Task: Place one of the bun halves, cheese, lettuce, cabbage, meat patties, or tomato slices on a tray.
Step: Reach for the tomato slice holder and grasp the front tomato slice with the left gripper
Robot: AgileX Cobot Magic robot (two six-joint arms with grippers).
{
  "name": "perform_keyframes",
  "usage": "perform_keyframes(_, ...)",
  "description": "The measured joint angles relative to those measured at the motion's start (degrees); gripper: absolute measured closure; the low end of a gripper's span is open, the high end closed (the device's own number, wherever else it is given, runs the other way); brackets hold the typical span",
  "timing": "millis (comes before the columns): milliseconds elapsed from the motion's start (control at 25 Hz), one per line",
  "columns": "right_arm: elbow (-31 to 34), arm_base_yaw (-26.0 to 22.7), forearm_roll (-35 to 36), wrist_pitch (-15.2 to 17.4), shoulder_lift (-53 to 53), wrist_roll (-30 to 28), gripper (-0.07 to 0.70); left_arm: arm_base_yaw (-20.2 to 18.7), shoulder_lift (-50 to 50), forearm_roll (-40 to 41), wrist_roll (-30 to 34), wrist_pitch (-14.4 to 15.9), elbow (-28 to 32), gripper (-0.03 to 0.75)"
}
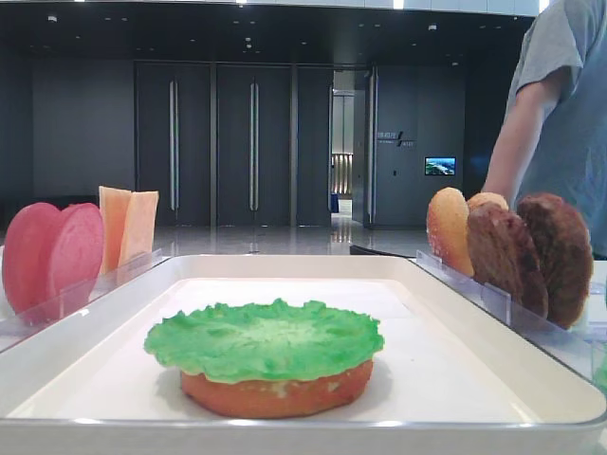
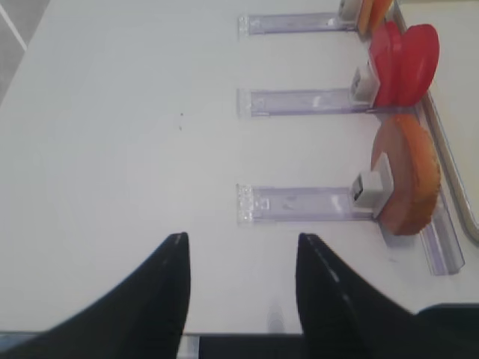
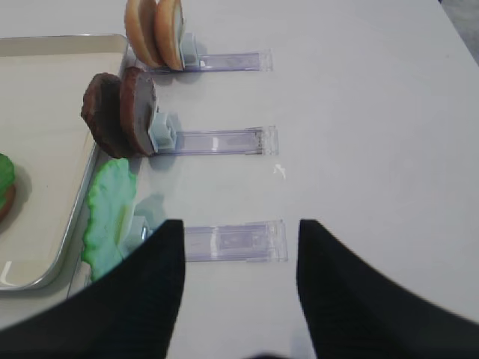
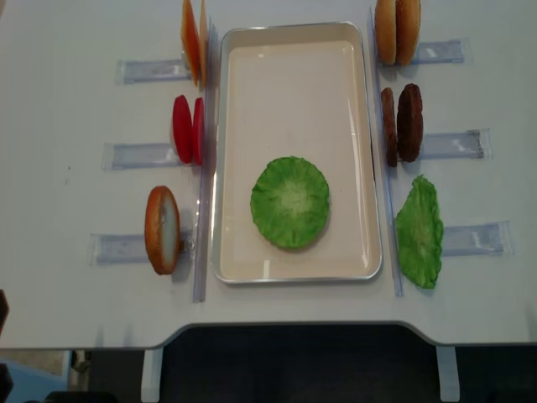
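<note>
Lettuce atop bun half, tray

Under the lettuce on the tray, the bun half hides completely from the overhead camera.

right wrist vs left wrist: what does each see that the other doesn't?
Only right wrist: two meat patties and two bun halves upright in racks, a lettuce leaf leaning at the tray edge. Only left wrist: tomato slices, one bun half, cheese at the top edge. Both: white table, clear racks, own open jaws at the bottom.
</note>
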Motion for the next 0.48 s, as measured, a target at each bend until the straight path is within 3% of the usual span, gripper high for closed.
perform_keyframes(240,0.0,0.0,0.0,0.0,0.0,0.0,0.289,0.0,8.2,0.0,-2.7,3.4,-2.9,0.357)
perform_keyframes(480,0.0,0.0,0.0,0.0,0.0,0.0,0.289,0.0,19.2,-0.4,-3.3,4.0,-6.1,0.377)
